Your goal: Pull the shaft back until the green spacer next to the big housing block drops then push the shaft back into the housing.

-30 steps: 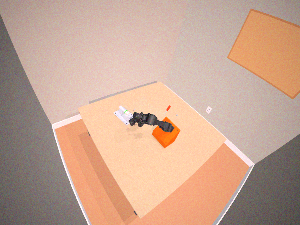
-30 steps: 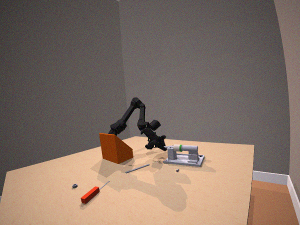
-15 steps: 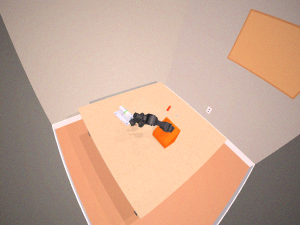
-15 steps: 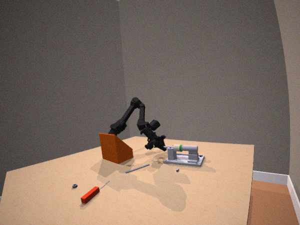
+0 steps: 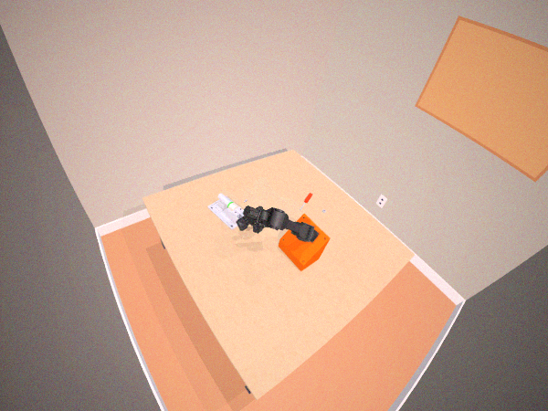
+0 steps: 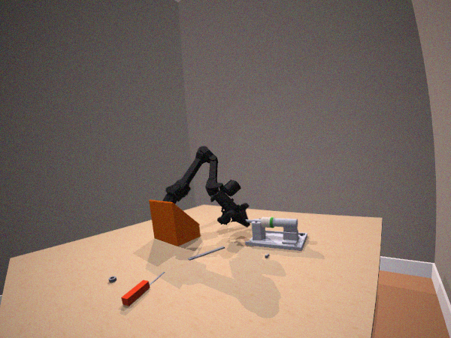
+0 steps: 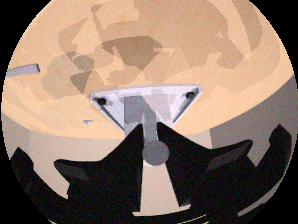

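Observation:
A grey fixture with a base plate stands on the table. A horizontal shaft runs through a small support block into the big housing block. A green spacer sits on the shaft right against the housing. Pale spacers sit beside it toward the small support. My gripper is shut on the shaft's free end, which sticks out of the small support. In the wrist view the shaft's round end shows between the fingers.
The arm's orange base block stands left of the fixture. A loose grey rod, a small bolt, a dark nut and a red-handled screwdriver lie on the table.

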